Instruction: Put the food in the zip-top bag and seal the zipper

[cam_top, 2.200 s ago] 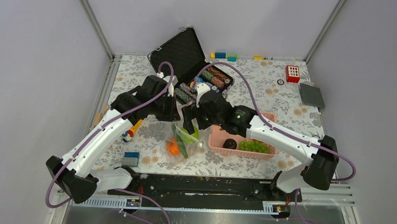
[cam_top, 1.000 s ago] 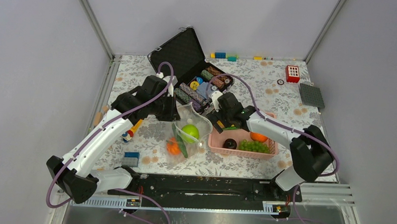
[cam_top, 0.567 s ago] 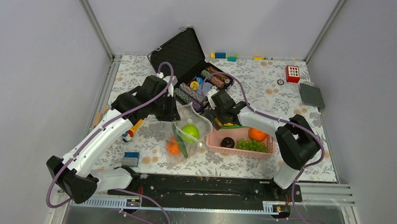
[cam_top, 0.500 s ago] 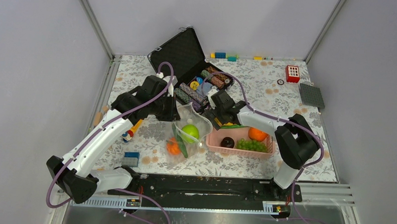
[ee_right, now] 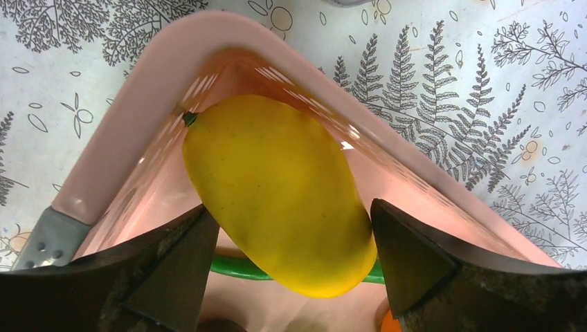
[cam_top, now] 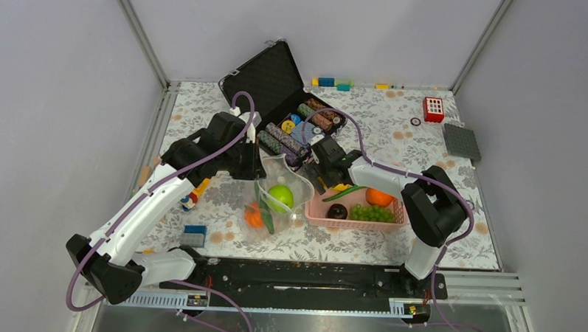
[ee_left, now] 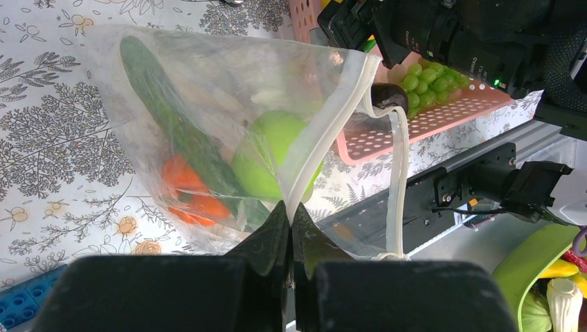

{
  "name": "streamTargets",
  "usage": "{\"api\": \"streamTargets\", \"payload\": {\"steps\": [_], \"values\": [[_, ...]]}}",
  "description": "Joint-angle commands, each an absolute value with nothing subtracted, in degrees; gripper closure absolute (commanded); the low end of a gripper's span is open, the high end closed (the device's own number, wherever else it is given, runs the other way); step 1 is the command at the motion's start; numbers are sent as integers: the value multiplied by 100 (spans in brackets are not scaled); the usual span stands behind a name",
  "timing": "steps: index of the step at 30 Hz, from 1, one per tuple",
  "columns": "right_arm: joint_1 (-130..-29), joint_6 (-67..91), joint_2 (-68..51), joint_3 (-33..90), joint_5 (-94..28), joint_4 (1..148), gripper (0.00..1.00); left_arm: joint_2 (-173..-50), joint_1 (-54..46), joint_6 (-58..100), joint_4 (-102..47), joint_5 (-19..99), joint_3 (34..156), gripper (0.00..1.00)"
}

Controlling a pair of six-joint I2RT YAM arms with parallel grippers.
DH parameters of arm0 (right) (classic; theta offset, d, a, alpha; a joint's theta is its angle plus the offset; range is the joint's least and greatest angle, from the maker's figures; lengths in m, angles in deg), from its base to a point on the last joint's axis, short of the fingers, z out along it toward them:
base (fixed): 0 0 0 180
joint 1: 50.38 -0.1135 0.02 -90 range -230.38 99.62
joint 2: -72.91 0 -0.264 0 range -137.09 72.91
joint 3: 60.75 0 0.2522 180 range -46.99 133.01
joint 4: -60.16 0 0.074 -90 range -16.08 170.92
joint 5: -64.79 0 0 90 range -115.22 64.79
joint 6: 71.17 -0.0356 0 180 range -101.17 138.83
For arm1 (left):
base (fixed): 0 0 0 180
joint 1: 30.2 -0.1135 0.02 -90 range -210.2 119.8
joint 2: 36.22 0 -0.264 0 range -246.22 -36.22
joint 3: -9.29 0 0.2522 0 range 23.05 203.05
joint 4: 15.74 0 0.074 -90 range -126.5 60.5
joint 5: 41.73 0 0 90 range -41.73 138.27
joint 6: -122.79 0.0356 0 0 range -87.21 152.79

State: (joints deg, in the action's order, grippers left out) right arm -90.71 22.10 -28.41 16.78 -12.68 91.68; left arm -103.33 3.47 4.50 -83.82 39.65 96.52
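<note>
The clear zip-top bag (cam_top: pixel 279 202) lies mid-table holding a green apple (cam_top: pixel 280 197), a cucumber and an orange piece (cam_top: pixel 253 216). My left gripper (cam_top: pixel 256 165) is shut on the bag's mouth edge and holds it up. In the left wrist view its jaws (ee_left: pixel 291 207) pinch the whitish zipper strip (ee_left: pixel 325 131). My right gripper (cam_top: pixel 326 178) is open at the pink basket's far-left corner. In the right wrist view (ee_right: pixel 291 211) its fingers straddle a yellow fruit (ee_right: pixel 277 194) lying over a green pod (ee_right: pixel 235 266).
The pink basket (cam_top: pixel 352 224) holds green grapes (cam_top: pixel 372 212), a dark round fruit (cam_top: pixel 337 211) and an orange. An open black case of chip rolls (cam_top: pixel 292 129) stands right behind both grippers. Loose bricks (cam_top: pixel 194 235) lie at the left.
My right gripper left the green apple in the bag, swung right and came down into the basket's far-left corner over the yellow fruit. My left gripper kept hold of the bag's edge.
</note>
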Motion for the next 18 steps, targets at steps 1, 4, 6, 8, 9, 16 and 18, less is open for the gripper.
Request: {"api": "streamTargets", "payload": {"steps": [1,4,6,8,9,16,18], "values": [[-9043,1920,-2871,1684,-1222,9131,16,-10218,319,511,-8169,3968,9675,100],[-9039,1839,-2785,1642,-1216,9117,25,-10238,318,504,-8168,3929,9674,100],[-9042,1732,-2643,1578,-1209,9130,32,-10240,319,503,-8158,3927,9677,100],[-9045,1665,-2423,1523,-1139,9193,38,-10230,318,506,-8168,3942,9678,100],[-9041,1642,-2309,1485,-1089,9232,43,-10231,319,508,-8164,3944,9680,100],[-9041,1231,-1343,1209,-474,9595,53,-10223,317,509,-8157,3944,9675,100],[-9042,1158,-982,1130,-526,9666,55,-10221,316,502,-8158,3953,9666,100]]}}
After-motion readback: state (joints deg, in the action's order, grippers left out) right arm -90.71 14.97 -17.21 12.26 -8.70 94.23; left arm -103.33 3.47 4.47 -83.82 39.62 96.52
